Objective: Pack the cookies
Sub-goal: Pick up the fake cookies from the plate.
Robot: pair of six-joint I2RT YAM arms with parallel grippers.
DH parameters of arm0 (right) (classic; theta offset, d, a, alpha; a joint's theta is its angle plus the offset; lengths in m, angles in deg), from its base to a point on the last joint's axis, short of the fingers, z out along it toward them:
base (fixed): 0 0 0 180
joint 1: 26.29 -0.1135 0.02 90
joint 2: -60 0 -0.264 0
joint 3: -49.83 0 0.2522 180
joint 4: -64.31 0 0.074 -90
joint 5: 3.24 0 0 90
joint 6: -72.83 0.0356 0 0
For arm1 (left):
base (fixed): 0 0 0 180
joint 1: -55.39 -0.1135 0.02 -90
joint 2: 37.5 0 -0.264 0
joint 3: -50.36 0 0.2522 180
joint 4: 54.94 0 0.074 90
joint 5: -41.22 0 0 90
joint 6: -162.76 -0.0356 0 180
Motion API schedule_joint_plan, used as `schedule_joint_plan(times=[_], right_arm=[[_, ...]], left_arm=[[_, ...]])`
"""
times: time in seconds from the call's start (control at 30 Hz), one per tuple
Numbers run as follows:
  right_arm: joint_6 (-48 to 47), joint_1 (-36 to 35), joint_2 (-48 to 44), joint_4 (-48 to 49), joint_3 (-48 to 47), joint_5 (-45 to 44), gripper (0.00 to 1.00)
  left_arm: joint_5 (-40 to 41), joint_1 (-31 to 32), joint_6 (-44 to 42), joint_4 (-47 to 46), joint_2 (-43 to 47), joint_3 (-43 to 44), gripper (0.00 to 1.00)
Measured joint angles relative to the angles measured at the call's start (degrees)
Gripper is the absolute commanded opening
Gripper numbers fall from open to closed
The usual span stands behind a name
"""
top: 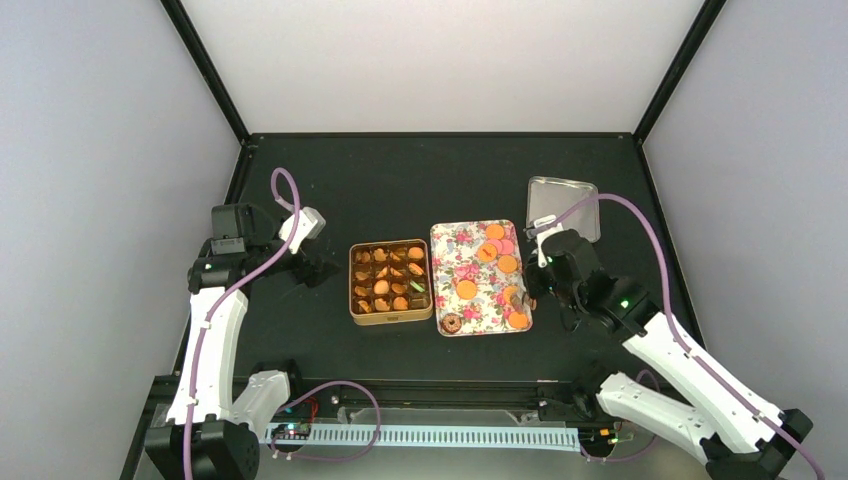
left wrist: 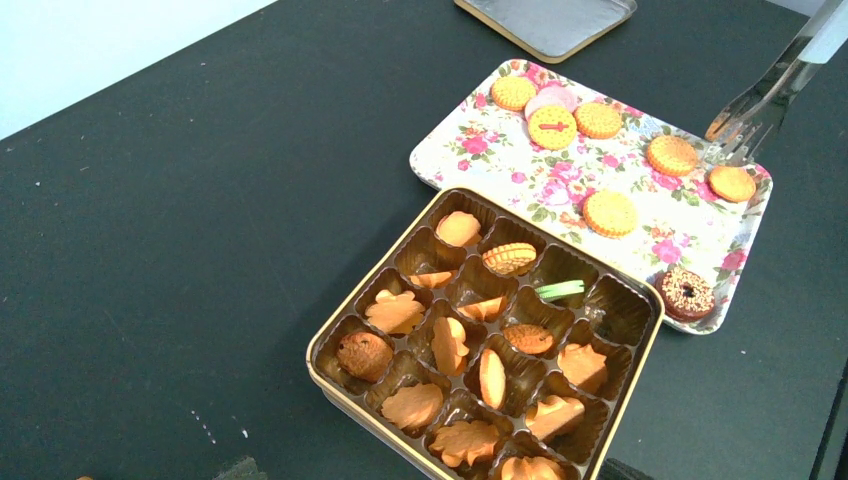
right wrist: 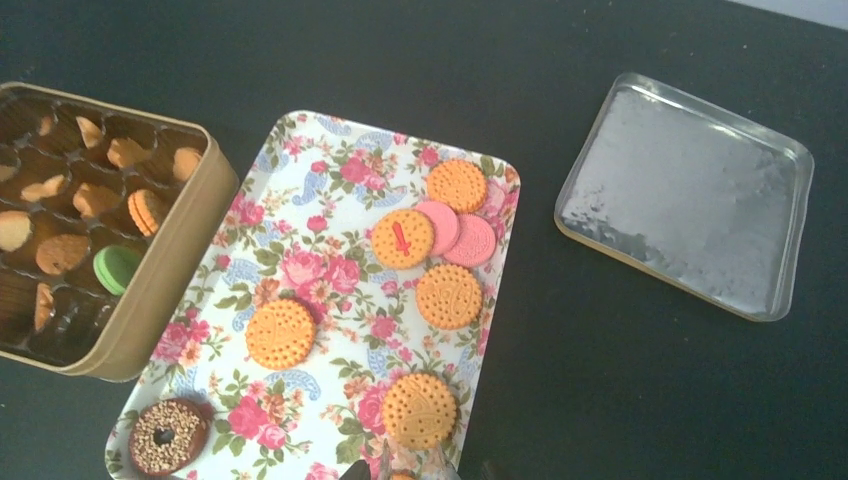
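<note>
The left fingers (top: 312, 268) hang over the bench (left wrist: 200, 200) just left of the tin (right wrist: 170, 290), apart from it. Their own camera barely catches them, so I cannot tell how far they are spread.

The tin's paper cups are mostly filled, with a green cookie (left wrist: 560, 290) among the orange ones. A few cups on the side next to the tray look empty.

Just right of the tin, almost touching it, lies the tray (right wrist: 330, 170), its long axis running away from the arms. The loose cookies (right wrist: 449, 296) lie flat on it. Orange and pink ones cluster at the far end, more orange ones sit along the right edge, and a brown ring (right wrist: 168, 436) is at the near left corner.

The right fingers (left wrist: 733, 138) are down at the tray's near right corner, just beyond the corner cookie (left wrist: 733, 183). An orange edge shows between the tips. They are close together, but I cannot tell whether they grip it.

The right arm is plainly nearer the tray. From its fingers the empty cups lie to the left, across the tray's width. The cookies are round, so grip direction should matter little.

Farthest right, the lid (right wrist: 680, 200) lies inside-up, apart from the tray.
</note>
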Motion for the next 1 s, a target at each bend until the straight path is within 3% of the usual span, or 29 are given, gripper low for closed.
schedule_joint_plan(times=[0.33, 0.7, 0.87, 1.0], right_arm=[[3.91, 0.00, 5.88, -1.38, -2.14, -0.68, 0.23], [9.14, -1.66, 7.04, -1.44, -0.76, -2.36, 0.35], [10.86, -2.84, 6.95, -0.04, 0.37, -2.27, 0.33], [12.15, -3.61, 6.32, 1.38, 1.44, -2.67, 0.26]], left_arm=[[0.02, -0.02, -0.07, -0.09, -0.74, 1.66, 0.89], [0.02, -0.15, -0.33, -0.02, -0.74, 1.84, 0.89], [0.02, -0.15, -0.33, -0.02, -0.74, 1.97, 0.89], [0.02, -0.15, -0.33, -0.02, -0.74, 2.40, 0.89]])
